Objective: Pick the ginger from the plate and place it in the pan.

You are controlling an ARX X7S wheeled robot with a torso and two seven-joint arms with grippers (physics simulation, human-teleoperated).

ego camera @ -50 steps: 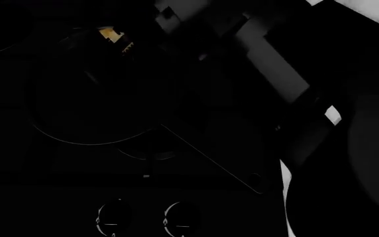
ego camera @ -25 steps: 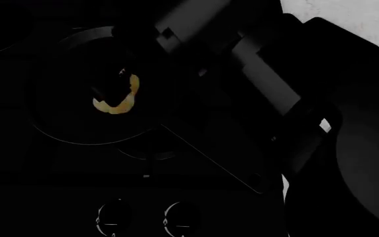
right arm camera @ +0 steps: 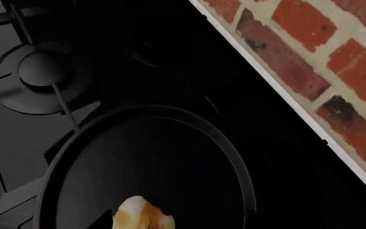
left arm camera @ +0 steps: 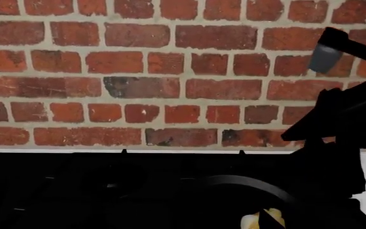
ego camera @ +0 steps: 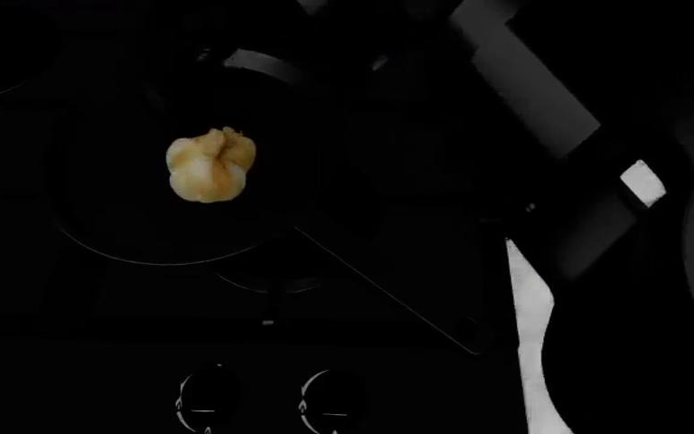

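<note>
brick wall [left arm camera: 138, 71] | black stove burner [right arm camera: 43, 69] | two knobs [ego camera: 209, 398]

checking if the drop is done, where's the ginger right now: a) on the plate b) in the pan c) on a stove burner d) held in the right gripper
b: the ginger lies free on the dark floor of the pan, inside its rim, with no gripper on it; the right wrist view also shows it inside the rim.
</note>
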